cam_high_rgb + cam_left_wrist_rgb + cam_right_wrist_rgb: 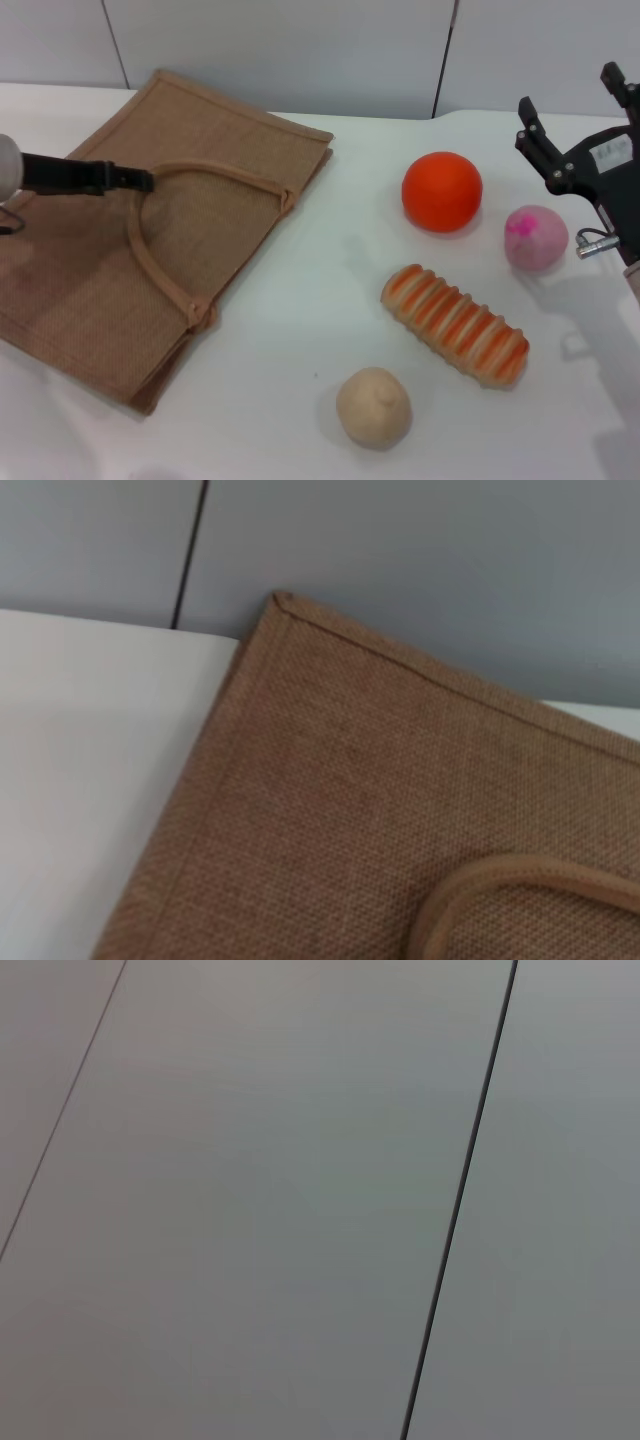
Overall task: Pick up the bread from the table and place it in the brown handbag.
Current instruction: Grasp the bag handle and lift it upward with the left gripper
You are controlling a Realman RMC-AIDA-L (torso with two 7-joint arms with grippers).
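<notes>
The bread (455, 325), a ribbed loaf striped orange and cream, lies on the white table (290, 330) right of centre. The brown handbag (110, 270) lies flat at the left. Its upper strap handle (215, 172) has one end near my left gripper (143, 180), which is open and empty. In the left wrist view the handbag (380, 790) fills most of the picture, with a loop of the handle (520, 882) showing. My right gripper (570, 95) hangs open above the far right of the table, apart from the bread.
An orange ball (442, 191) and a pink ball (536, 237) sit behind the bread. A round beige lump (374, 407) lies in front of it. The right wrist view shows only grey wall panels. Bare tabletop (80, 770) lies beside the bag.
</notes>
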